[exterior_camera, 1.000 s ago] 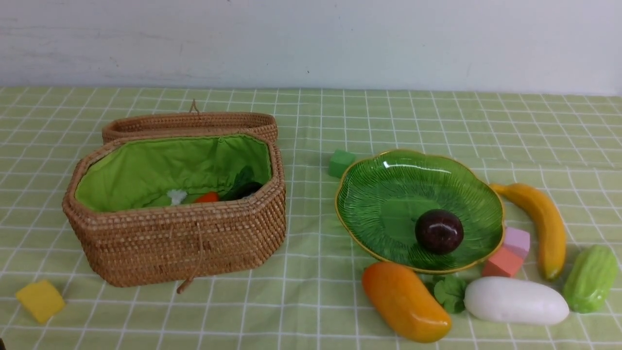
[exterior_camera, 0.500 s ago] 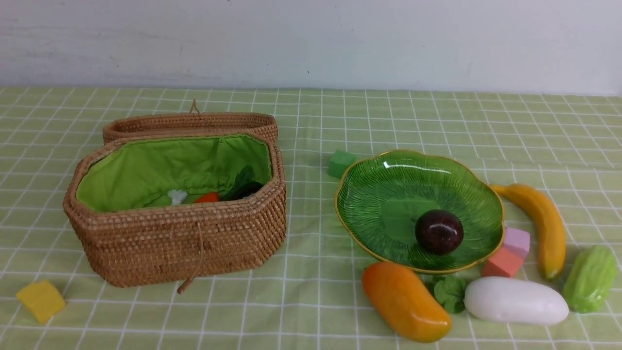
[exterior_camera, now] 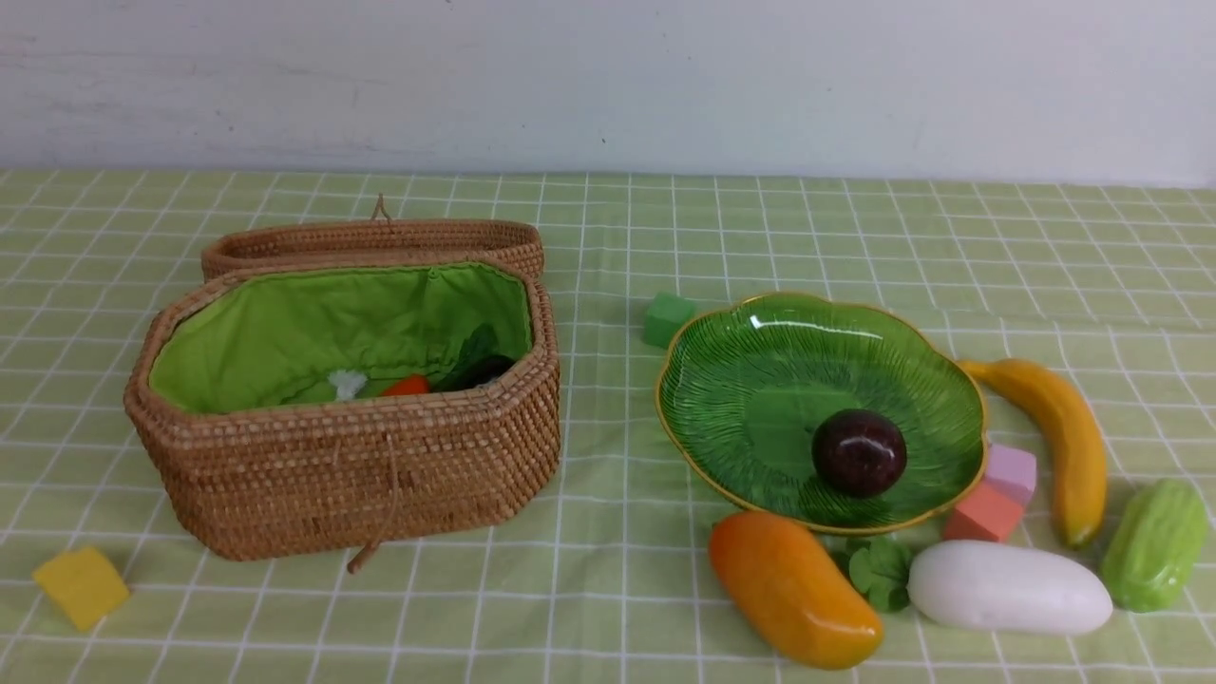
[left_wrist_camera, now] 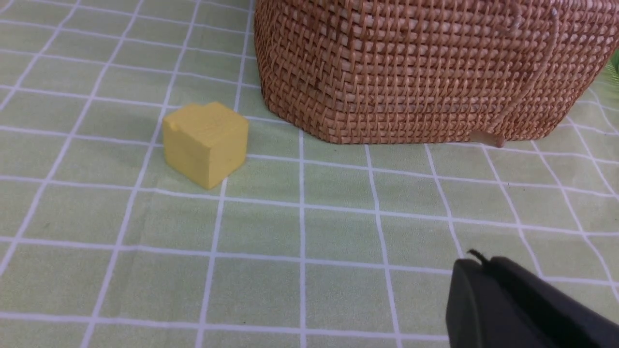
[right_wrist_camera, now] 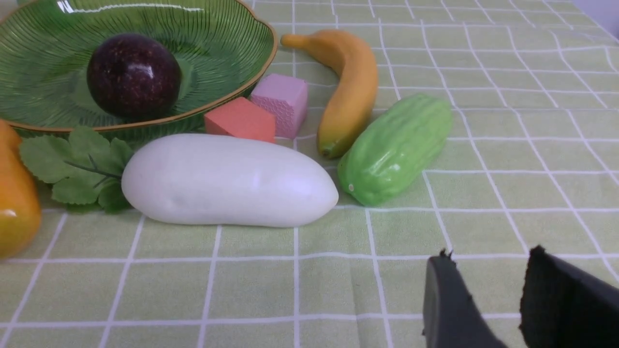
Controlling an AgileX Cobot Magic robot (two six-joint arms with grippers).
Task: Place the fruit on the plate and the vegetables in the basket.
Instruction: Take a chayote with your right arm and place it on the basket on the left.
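Right wrist view showed the right gripper [right_wrist_camera: 488, 299] low over the checked tablecloth [right_wrist_camera: 290, 290], its dark fingers apart with a clear gap between them and nothing held. Just ahead lay the white oval vegetable [right_wrist_camera: 227, 181], with the bumpy green gourd [right_wrist_camera: 396, 147] just beside one end and the leaf sprig [right_wrist_camera: 77, 166] at the other. The banana [right_wrist_camera: 348, 92] curved beside the gourd, close to a pink foam cube [right_wrist_camera: 280, 104] and a coral foam cube [right_wrist_camera: 239, 121] tucked against the green glass plate [right_wrist_camera: 217, 43]. The maroon ball [right_wrist_camera: 133, 75] already sat in that plate; the mango [right_wrist_camera: 14, 198] lay on the cloth at its near rim.

In the left wrist view the left gripper [left_wrist_camera: 478, 263] appeared shut and empty, hovering near the wicker basket [left_wrist_camera: 425, 72] and a yellow foam cube [left_wrist_camera: 205, 142]. The front view showed the basket open, its lid [exterior_camera: 370, 242] behind it, with a red-orange piece [exterior_camera: 407, 386] and a dark shape inside on the green lining; neither arm appeared there.

The toys looked glossy, hollow and light, so likely slippery and prone to rolling. I judged the white oval was best taken across its middle, its narrow way, where the sides ran nearly parallel; its rounded ends would probably squirt out. The gourd's ridges should give better purchase. The plate looked fragile, so the mango and banana would want setting down gently, away from the ball.
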